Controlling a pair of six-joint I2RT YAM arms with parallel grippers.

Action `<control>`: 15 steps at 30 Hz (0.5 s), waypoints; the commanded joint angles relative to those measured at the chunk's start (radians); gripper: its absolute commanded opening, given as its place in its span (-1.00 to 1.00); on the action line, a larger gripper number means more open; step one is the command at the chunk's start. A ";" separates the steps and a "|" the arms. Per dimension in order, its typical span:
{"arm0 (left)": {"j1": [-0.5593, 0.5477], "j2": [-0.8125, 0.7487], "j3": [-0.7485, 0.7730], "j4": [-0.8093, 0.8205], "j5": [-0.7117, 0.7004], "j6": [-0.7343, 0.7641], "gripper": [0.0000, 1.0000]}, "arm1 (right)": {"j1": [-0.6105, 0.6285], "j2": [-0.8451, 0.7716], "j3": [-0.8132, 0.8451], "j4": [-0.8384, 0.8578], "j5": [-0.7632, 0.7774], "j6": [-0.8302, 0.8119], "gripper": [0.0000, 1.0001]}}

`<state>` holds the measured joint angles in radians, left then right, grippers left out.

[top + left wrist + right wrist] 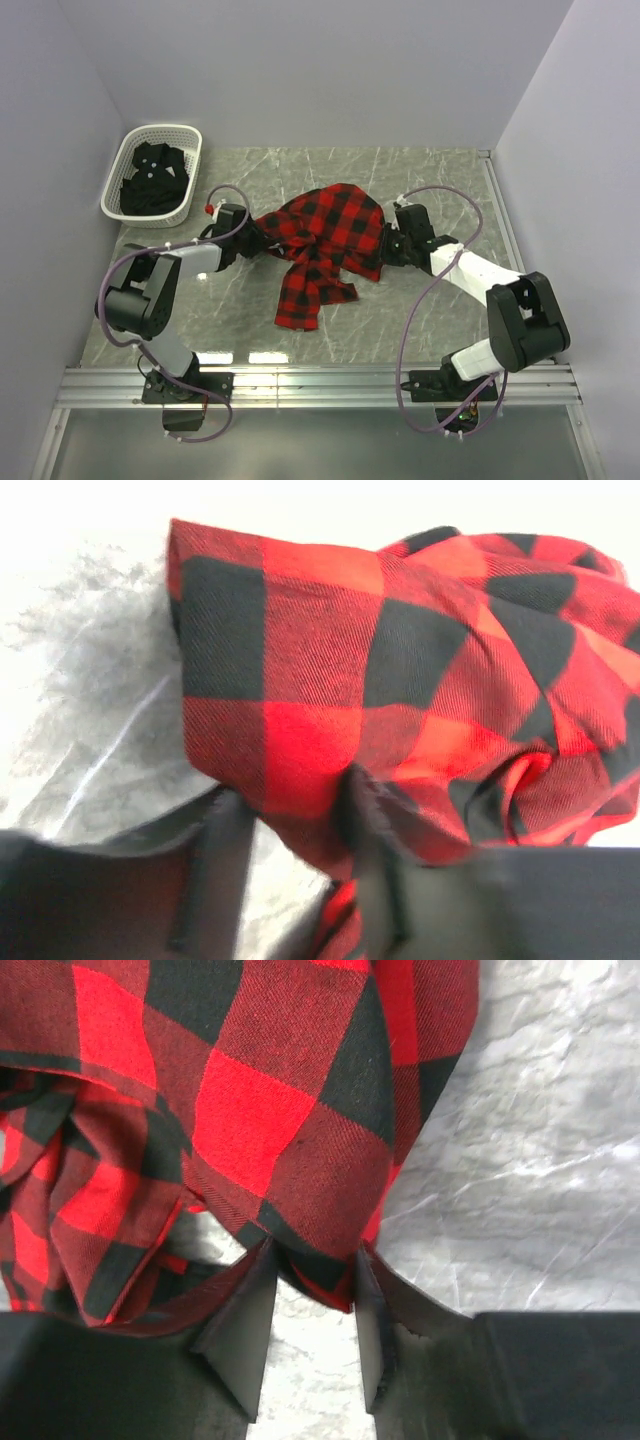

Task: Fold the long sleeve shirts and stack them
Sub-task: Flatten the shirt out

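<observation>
Both ends of the flannel shirt (325, 240) covered

Looks like left gripper (290, 798) and right gripper (312, 1260) straddle opposite edges to spread it flat; can't tell if either's pinching.

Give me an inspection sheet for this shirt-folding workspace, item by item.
Surface: grey marbled table.
Job's things: red-and-black flannel bunched mid-table; black shirt inside the white basket, far left corner.
Clutter: nothing seen.
Grippers: left gripper and right gripper each have jaws around a flannel edge; firm grip not certain.
Cables: purple cables loop from both arms.
Surroundings: plain walls on three sides; metal rail at the near edge.
</observation>
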<state>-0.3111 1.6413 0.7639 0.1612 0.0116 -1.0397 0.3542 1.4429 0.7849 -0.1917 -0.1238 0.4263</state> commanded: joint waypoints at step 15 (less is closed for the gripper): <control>0.159 0.066 0.250 -0.046 -0.021 0.217 -0.99 | -0.139 -0.173 0.054 -0.034 0.164 0.062 -1.00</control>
<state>-0.1951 1.7271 0.9218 0.1398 0.0246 -0.9306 0.2451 1.3449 0.7856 -0.2016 -0.0658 0.4801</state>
